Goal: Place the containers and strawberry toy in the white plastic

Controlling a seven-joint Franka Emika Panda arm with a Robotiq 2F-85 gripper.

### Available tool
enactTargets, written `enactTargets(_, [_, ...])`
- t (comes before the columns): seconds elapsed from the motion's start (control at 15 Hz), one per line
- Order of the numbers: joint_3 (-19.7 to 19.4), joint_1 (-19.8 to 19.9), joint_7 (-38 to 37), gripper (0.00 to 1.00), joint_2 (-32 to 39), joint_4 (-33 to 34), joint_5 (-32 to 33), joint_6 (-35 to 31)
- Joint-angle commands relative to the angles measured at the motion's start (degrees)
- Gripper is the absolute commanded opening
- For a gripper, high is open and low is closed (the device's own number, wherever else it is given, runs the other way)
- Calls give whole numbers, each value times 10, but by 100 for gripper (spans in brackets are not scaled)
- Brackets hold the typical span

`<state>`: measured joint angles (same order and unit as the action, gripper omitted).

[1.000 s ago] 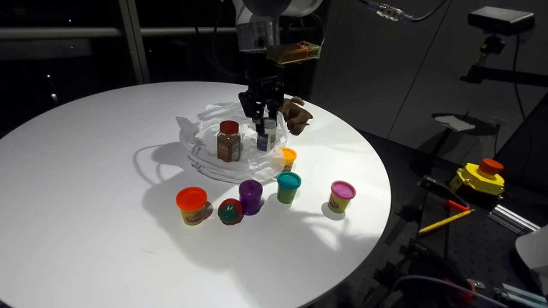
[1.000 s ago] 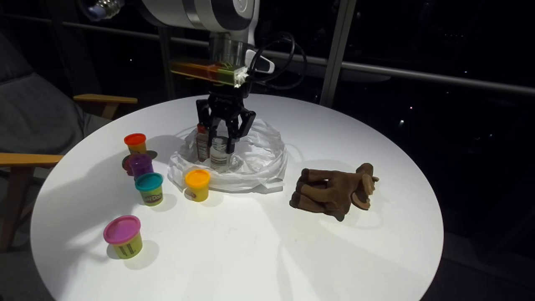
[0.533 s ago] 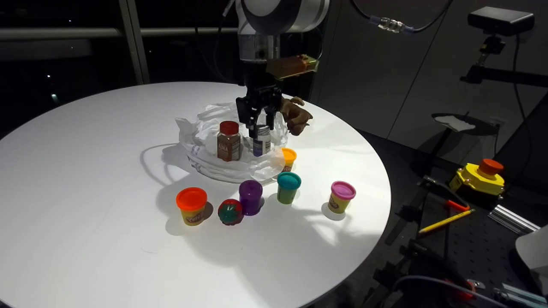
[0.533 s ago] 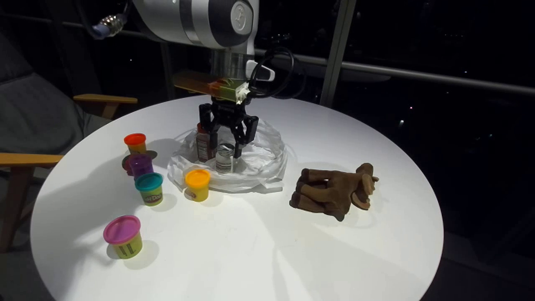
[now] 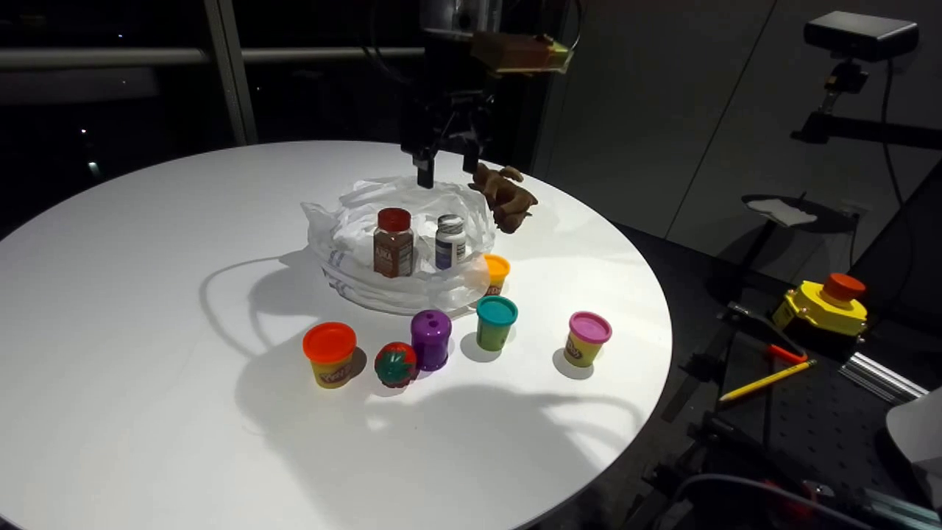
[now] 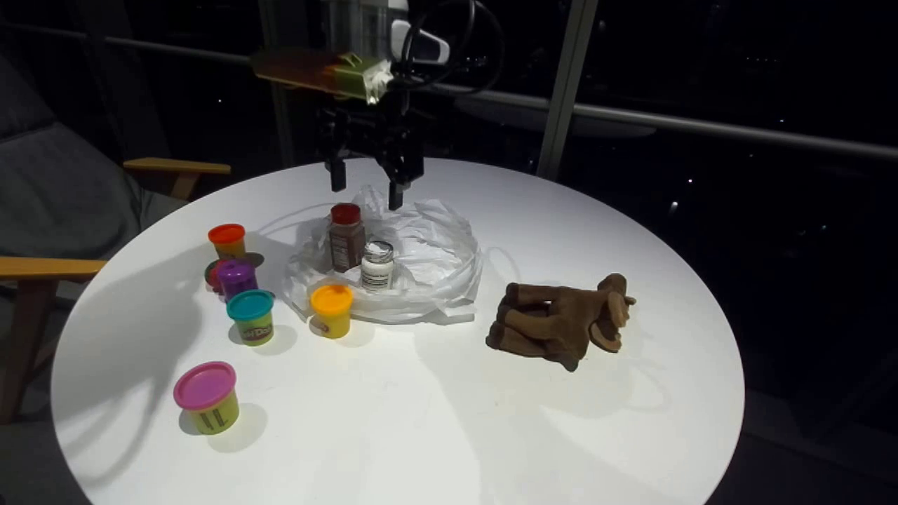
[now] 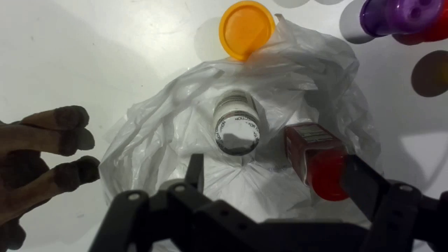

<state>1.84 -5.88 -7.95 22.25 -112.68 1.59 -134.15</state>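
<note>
The end effector (image 6: 367, 189) hangs, spread wide, over the white plastic bag (image 6: 445, 245), where a white bottle (image 6: 377, 268) and red-lidded jar (image 6: 346, 242) stand. An orange tub (image 7: 245, 29) seems to touch the bag. Beyond, the strawberry toy (image 5: 396, 364) sits between purple container (image 5: 431, 344) and red-orange tub (image 5: 330, 356); teal tub (image 5: 495, 324) near, pink tub (image 5: 587, 339) well apart.

white table (image 5: 147, 294) | plastic bag (image 5: 390, 296) | four tubs (image 5: 331, 355) | purple container (image 5: 431, 341) | strawberry toy (image 5: 396, 366) | brown toy (image 6: 561, 322)

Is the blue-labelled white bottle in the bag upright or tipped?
Upright: in both exterior views, the blue-labelled white bottle stands inside the white plastic bag, cap end up.
</note>
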Motion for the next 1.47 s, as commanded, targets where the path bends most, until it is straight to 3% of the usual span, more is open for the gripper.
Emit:
enactTargets(0.0, [-1, 1, -47, 100, -137, -107, -20, 7])
enactTargets(0.4, [3, 13, -54, 100, -247, -235, -32, 22])
enactTargets(1.0, [7, 12, -30, 100, -229, -405, -39, -89])
enactTargets(1.4, [29, 0, 1, 100, -210, -460, -34, -205])
